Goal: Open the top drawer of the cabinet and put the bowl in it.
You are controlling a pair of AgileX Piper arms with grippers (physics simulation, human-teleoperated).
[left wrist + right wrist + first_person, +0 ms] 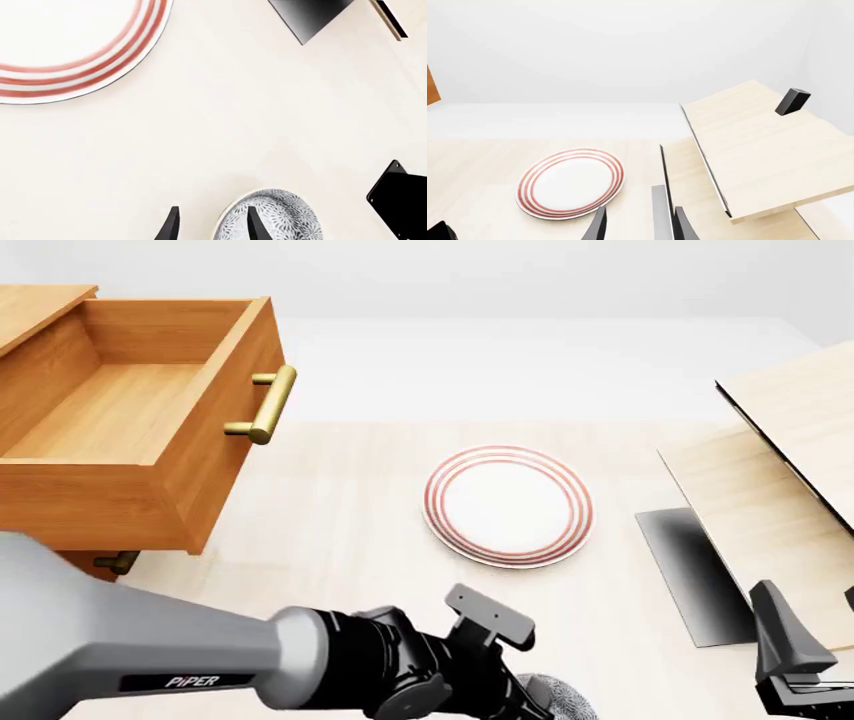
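- Far left, the top drawer [120,430] of the cabinet [34,315] stands pulled out and bare inside, its brass handle [267,405] facing the table [334,530]. So we judge the opening done and the bowl the job in hand.
- Next, our left gripper [210,225] is low over the bowl [280,215] at the near edge. In the left wrist view the fingers are parted, one inside the bowl, one outside, straddling its rim and gripping nothing yet.
- We'd close squarely on that rim, lift straight, then carry it left, well above the drawer's front wall.
- At centre lies the red-ringed plate [507,505], well apart from the bowl.
- Far right, our right gripper [637,225] hangs parted and empty by the pale wood structure [787,470].
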